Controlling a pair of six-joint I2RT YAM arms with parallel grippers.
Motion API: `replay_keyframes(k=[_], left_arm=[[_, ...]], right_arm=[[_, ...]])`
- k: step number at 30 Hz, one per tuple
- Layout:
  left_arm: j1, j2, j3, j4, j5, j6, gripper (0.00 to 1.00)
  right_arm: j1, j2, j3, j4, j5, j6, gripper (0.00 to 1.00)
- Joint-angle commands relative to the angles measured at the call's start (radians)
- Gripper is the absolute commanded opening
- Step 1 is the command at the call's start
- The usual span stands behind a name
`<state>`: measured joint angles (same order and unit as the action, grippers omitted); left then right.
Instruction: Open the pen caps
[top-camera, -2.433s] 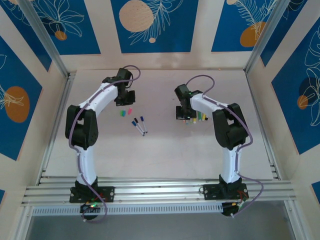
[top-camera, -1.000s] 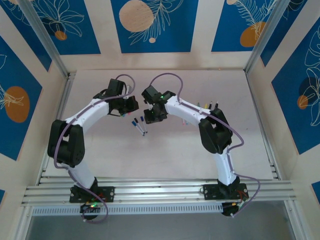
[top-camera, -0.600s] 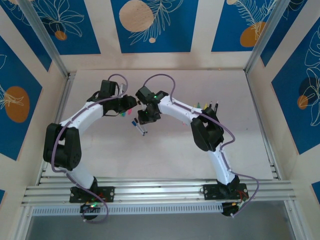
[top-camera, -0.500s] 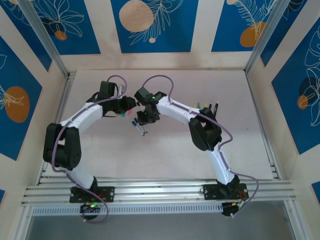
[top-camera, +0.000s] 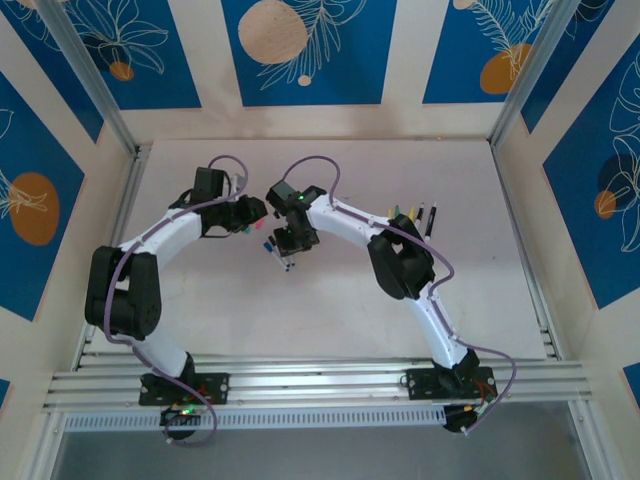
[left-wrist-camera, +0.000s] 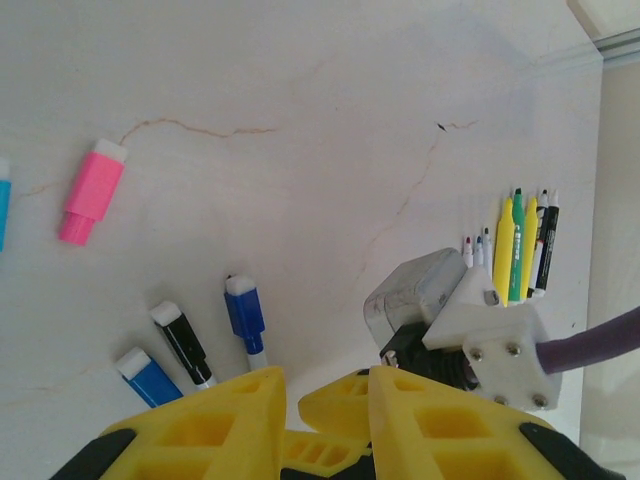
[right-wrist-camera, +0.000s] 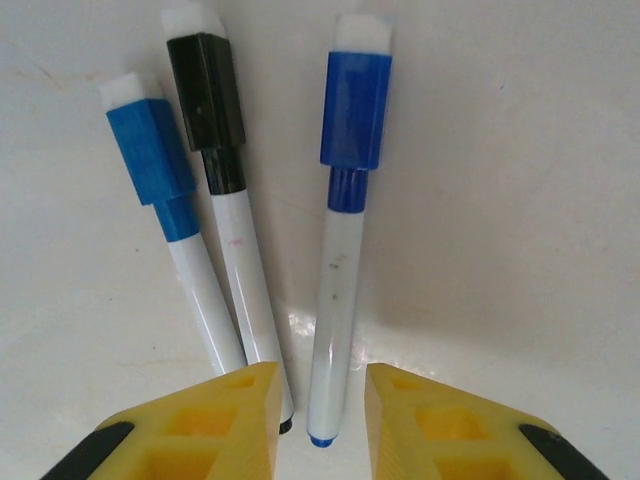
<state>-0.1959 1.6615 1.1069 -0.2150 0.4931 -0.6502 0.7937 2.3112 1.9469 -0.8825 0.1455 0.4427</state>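
While both grippers hang part-open and empty, three capped pens lie under the right one

Three short pens (right-wrist-camera: 335, 300) have smooth round white barrels. Each wears a blocky square plastic cap with a white pad on its end: light-blue cap (right-wrist-camera: 150, 150), black cap (right-wrist-camera: 208, 95), dark-blue cap (right-wrist-camera: 355, 110). All three caps are on. The barrels fan in toward the right gripper (right-wrist-camera: 320, 378). Its yellow ribbed fingers (right-wrist-camera: 200, 420) stand a narrow gap apart and clamp nothing. The dark-blue pen's tail end lies in line with that gap.

The left gripper (left-wrist-camera: 322, 385) sits just beside the same three pens, jaws slightly apart, nothing between them. A loose pink cap (left-wrist-camera: 92, 190), stepped with a white end, lies alone on the table, apart from the three pens. A cyan piece is cut off by the frame edge. A bunch of longer pens (left-wrist-camera: 515, 250), yellow, green and black, lies well apart to the right.

From above, both grippers meet mid-table. The table (top-camera: 340, 300) is pale and matte, marble-like, with thin brown veins. The walls (top-camera: 310, 50) are cream with blue leaf-print panels and orange discs. An aluminium rail (top-camera: 320, 385) runs along the near edge.
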Motion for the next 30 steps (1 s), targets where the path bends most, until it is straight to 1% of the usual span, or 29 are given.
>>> replay_keyframes(k=[1, 9, 15, 19, 22, 26, 28, 30], left_arm=[[0.018, -0.019, -0.016, 0.025, 0.028, -0.009, 0.28], [0.025, -0.017, -0.023, 0.031, 0.034, -0.005, 0.27], [0.027, -0.022, -0.030, 0.026, 0.021, -0.001, 0.26], [0.028, -0.022, -0.030, 0.024, 0.019, -0.001, 0.26], [0.028, -0.020, -0.028, 0.026, 0.018, -0.002, 0.26], [0.028, -0.017, -0.025, 0.022, 0.015, -0.005, 0.26], [0.027, -0.016, -0.016, -0.006, -0.009, -0.005, 0.26], [0.026, -0.014, -0.001, -0.048, -0.034, 0.007, 0.26]], right_arm=[[0.015, 0.029, 0.037, -0.049, 0.012, -0.017, 0.28], [0.019, 0.076, 0.077, -0.083, 0.035, -0.016, 0.27], [0.021, 0.148, 0.151, -0.177, 0.131, 0.000, 0.24], [0.021, 0.157, 0.138, -0.193, 0.185, 0.013, 0.22], [0.015, 0.159, 0.120, -0.197, 0.209, 0.024, 0.17], [0.001, 0.146, 0.077, -0.186, 0.214, 0.034, 0.07], [-0.007, 0.129, 0.050, -0.173, 0.219, 0.039, 0.01], [-0.018, 0.104, 0.012, -0.146, 0.204, 0.042, 0.00]])
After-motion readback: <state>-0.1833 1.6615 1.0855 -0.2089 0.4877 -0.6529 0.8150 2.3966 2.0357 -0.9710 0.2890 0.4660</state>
